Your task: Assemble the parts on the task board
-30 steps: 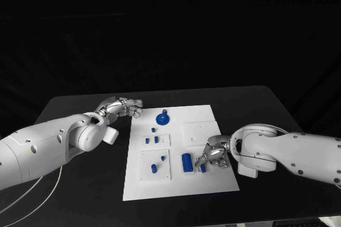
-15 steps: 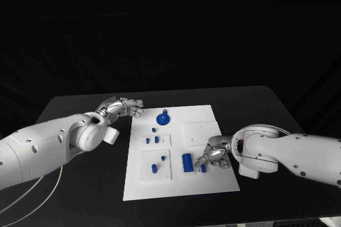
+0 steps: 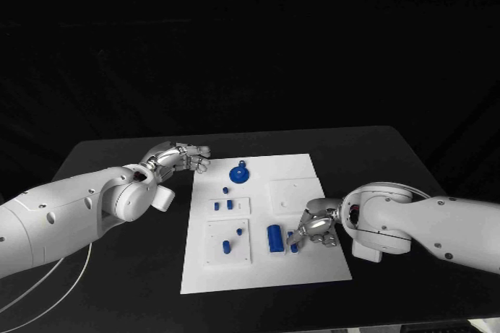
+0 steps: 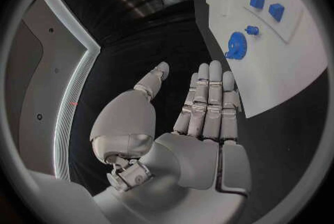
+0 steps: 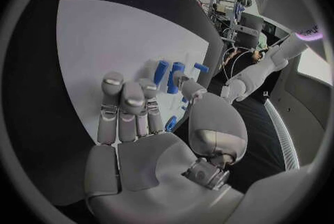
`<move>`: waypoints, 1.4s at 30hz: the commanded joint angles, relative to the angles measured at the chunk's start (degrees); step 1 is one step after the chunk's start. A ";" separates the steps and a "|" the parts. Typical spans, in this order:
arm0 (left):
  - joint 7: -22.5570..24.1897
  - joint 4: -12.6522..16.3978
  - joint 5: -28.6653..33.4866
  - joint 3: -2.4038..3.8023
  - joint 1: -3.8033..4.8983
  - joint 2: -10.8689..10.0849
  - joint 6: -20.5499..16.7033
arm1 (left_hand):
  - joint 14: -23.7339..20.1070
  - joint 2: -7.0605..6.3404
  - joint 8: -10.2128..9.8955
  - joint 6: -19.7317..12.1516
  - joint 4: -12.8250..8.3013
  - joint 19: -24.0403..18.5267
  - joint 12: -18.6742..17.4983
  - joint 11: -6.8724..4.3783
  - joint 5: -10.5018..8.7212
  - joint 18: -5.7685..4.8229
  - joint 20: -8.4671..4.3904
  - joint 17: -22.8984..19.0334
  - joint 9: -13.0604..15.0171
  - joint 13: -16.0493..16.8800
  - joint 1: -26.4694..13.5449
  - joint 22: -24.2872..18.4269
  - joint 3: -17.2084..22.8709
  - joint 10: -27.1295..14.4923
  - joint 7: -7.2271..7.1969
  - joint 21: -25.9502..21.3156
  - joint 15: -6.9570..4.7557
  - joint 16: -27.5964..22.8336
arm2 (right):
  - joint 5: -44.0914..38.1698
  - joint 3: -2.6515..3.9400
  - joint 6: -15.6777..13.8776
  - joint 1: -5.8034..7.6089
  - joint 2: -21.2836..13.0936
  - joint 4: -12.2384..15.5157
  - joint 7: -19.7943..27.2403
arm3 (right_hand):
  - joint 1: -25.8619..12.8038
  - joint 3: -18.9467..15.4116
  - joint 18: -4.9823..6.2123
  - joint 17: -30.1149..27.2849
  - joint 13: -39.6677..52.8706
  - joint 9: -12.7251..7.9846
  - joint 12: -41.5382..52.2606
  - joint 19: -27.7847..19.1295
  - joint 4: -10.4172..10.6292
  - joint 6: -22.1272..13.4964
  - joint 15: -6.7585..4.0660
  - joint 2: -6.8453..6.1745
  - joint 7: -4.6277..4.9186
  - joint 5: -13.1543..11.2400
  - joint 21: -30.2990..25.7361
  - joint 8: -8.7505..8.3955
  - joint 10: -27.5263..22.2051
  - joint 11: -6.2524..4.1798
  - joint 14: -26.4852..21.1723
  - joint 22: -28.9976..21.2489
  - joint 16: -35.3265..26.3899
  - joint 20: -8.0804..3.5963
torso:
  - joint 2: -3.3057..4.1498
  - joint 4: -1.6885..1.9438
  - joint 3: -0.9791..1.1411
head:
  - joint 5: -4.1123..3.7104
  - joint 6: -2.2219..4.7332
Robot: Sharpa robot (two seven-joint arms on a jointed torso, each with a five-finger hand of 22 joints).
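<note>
The white task board (image 3: 295, 167) lies in the middle of the black table. On it are a round blue part (image 3: 240, 175), a few small blue parts (image 3: 223, 204), a long blue part (image 3: 275, 238) and a short blue part (image 3: 295, 245). My right hand (image 3: 316, 228) hovers at the board's right edge, its fingers beside the short part. In the right wrist view the right hand (image 5: 136, 123) has curled fingers, the thumb apart, over the board (image 5: 97, 34) near blue parts (image 5: 168, 74). My left hand (image 3: 177, 158) is off the board's far left corner; the left hand (image 4: 188, 118) is flat and holds nothing.
Raised white panels (image 3: 227, 241) sit on the board and carry the small parts. Bare black table (image 3: 406, 159) surrounds the board. The left wrist view has the round blue part (image 4: 236, 45) and the board (image 4: 278, 73) ahead of the fingers.
My right hand has stayed beside the short blue part, which has shifted slightly left. The left hand and the other parts have stayed where they were.
</note>
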 commanded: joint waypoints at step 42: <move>0.16 0.15 -0.19 0.03 0.01 -0.02 0.99 | 0.36 0.27 0.38 -0.35 0.05 -0.03 -0.07 -0.21 -0.17 -0.17 -0.07 0.25 -0.10 -0.09 0.04 0.21 0.13 -0.39 -0.08 -0.36 0.18 -0.38 | -2.86 0.09 5.67 -0.07 0.41 -1.04 0.99 | 3.91 -1.34 1.55 -0.36 -0.21 -0.53 -0.50 -0.07 -3.94 0.14 -0.15 3.72 0.40 -0.23 -0.27 -0.31 -0.35 0.01 -0.01 -0.54 -0.40 -0.02 | 0.02 0.03 0.01 | 0.11 -0.17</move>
